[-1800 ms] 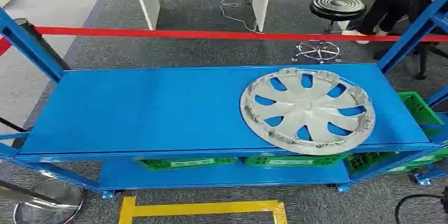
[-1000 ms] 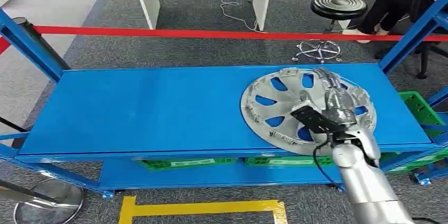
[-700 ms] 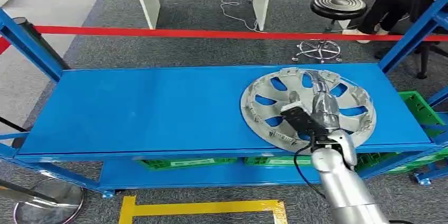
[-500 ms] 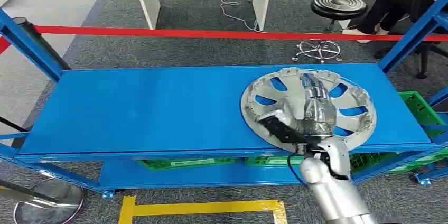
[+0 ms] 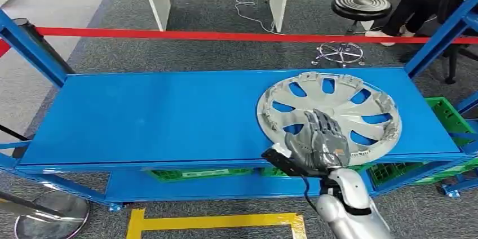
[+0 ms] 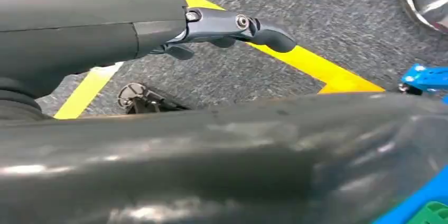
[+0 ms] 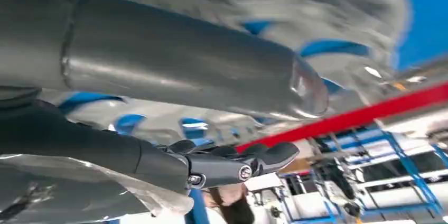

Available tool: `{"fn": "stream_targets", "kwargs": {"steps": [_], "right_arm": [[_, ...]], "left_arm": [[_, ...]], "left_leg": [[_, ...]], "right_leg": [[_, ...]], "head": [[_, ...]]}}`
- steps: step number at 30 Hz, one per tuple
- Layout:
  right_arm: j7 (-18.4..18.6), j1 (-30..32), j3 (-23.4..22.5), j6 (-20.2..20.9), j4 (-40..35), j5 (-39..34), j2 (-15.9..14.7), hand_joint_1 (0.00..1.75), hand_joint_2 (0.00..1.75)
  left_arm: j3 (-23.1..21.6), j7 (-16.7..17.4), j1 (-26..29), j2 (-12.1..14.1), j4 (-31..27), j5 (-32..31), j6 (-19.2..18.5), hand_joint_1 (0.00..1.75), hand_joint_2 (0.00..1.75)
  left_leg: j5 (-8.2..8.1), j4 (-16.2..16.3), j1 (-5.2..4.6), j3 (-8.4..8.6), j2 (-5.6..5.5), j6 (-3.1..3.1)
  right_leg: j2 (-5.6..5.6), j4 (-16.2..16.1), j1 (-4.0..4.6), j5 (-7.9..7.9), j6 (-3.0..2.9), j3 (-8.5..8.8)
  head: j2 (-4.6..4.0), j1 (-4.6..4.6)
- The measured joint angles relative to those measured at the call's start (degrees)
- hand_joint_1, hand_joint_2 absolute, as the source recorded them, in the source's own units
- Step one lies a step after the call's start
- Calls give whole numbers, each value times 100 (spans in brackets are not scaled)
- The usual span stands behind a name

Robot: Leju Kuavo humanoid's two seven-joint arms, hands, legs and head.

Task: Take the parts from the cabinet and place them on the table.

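On shelf (image 5: pixel 169 115): one hubcap (image 5: pixel 338 103) | right hand (image 5: pixel 320 144) over its near edge

Bare blue shelf (image 5: pixel 158 115) – left of hubcap (image 5: pixel 338 103)

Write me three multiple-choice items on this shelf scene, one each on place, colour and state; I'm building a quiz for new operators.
1. Where does the hubcap lie?
A. right part of the top shelf
B. floor
C. lower shelf

2. What colour are the crates under the top shelf?
A. red
B. green
C. yellow

3. Where is the right hand?
A. hanging at the floor
B. at the hubcap's near edge
C. on the stool

Answers: 1 A, the silver disc rests there; 2 B, green edges show beneath; 3 B, its fingers overlap the near rim.
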Motion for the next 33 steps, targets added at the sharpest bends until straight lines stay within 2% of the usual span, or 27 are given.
{"fn": "stream_targets", "kwargs": {"steps": [4,7,12,21,22,33], "right_arm": [[133,248,11,22,-92,0,-166,0,0],[234,337,46,186,-107,-33,-321,0,0],[371,396,186,315,-105,118,-583,0,0],[570,406,352,393,-105,295,-879,0,0],[588,404,365,409,-105,312,-916,0,175],[926,440,385,413,-327,869,-1320,0,175]], "left_arm": [[4,22,8,-9,-9,0,15,0,0],[4,39,12,-11,-11,-26,15,0,0],[4,37,13,-9,-11,-39,22,0,0],[4,42,13,-9,-11,-20,24,0,0],[4,46,13,-9,-11,-20,24,0,0],[4,55,22,-7,-11,50,11,0,0]], "left_leg": [[-1,0,0,-7,0,0],[-1,0,0,-8,0,0],[-1,0,0,-8,0,0],[-1,0,0,-9,0,0],[-1,0,0,-9,0,0],[-1,1,-1,-9,0,0]], "right_leg": [[0,0,0,0,0,-7],[1,0,0,0,0,-8],[0,0,0,0,0,-8],[0,0,0,0,0,-9],[0,0,0,0,0,-9],[0,-1,-1,0,0,-9]], "head": [[0,0],[0,2],[0,0],[0,0],[0,0],[0,0]]}}
